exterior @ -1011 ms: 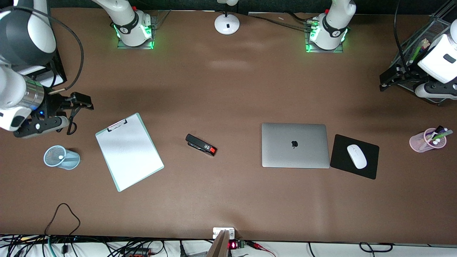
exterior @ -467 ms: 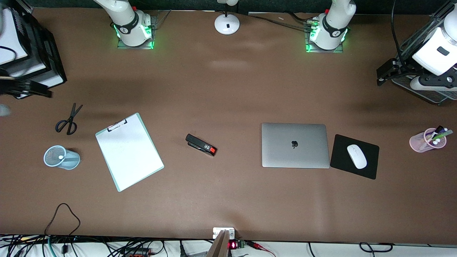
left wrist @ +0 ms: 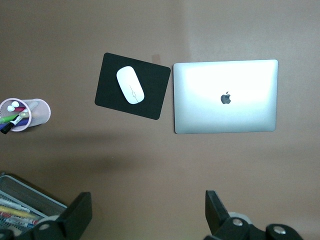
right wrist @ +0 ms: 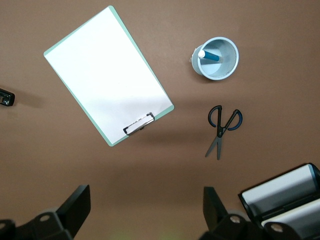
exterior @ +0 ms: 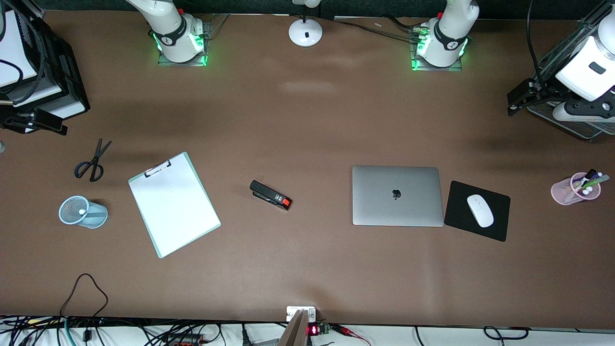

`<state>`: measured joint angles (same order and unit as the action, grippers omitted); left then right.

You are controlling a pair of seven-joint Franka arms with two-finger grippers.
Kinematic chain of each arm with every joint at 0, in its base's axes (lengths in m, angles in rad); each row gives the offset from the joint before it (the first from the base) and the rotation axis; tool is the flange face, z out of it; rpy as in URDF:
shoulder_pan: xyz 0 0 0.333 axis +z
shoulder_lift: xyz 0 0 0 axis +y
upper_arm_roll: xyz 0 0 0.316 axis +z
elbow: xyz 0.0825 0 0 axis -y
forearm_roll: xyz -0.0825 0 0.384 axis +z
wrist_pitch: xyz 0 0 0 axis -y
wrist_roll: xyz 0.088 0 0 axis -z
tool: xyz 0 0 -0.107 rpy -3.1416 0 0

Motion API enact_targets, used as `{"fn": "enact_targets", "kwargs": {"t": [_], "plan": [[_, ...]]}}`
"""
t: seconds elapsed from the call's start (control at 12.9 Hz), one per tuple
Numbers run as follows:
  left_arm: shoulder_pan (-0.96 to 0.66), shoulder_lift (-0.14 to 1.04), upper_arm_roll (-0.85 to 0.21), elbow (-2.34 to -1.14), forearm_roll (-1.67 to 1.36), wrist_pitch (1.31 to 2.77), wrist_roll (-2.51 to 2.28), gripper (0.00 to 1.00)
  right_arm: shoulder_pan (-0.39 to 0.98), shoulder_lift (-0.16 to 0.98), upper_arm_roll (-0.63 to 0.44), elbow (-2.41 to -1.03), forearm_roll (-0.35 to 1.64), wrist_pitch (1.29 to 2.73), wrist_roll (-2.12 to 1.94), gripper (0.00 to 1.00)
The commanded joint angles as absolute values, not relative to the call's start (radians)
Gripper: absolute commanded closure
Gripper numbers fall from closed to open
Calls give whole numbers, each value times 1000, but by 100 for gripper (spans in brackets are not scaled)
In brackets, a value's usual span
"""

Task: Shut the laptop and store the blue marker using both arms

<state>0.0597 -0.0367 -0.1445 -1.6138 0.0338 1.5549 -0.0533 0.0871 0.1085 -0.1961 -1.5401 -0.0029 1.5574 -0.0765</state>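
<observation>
The silver-grey laptop (exterior: pixel 397 195) (left wrist: pixel 225 96) lies shut and flat on the table, apple logo up. The blue marker (right wrist: pixel 210 56), white end up (exterior: pixel 82 210), rests inside a light blue mesh cup (exterior: pixel 77 212) (right wrist: pixel 216 58) near the right arm's end. My left gripper (exterior: pixel 520 99) (left wrist: pixel 148 206) hangs open and empty over bare table at the left arm's end. My right gripper (exterior: pixel 32 123) (right wrist: pixel 147 202) hangs open and empty over the table's edge at the right arm's end, beside a black letter tray.
A clipboard (exterior: pixel 174 204), black stapler (exterior: pixel 270 194) and scissors (exterior: pixel 91 163) lie on the table. A white mouse (exterior: pixel 480 210) sits on a black mousepad (exterior: pixel 459 214) beside the laptop. A pink pen cup (exterior: pixel 575 188), black letter tray (exterior: pixel 53 77), mesh tray (exterior: pixel 569 124) and lamp base (exterior: pixel 305 31) stand around.
The right arm has drawn back from over the scissors toward its end of the table, uncovering them. The left arm has shifted slightly. Nothing on the table moved.
</observation>
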Motion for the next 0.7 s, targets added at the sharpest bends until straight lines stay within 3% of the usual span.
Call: {"fn": "enact_targets", "kwargs": {"t": [0.0,0.62], "plan": [[64,-60,-147,-1634,52,1566,-35,0,87,17,-192,-1637,3,1568,-45,0],[67,-60,-144,-1634,43,1566,-37,0,94,28,-190,-1603,11,1557,-44,0]]}}
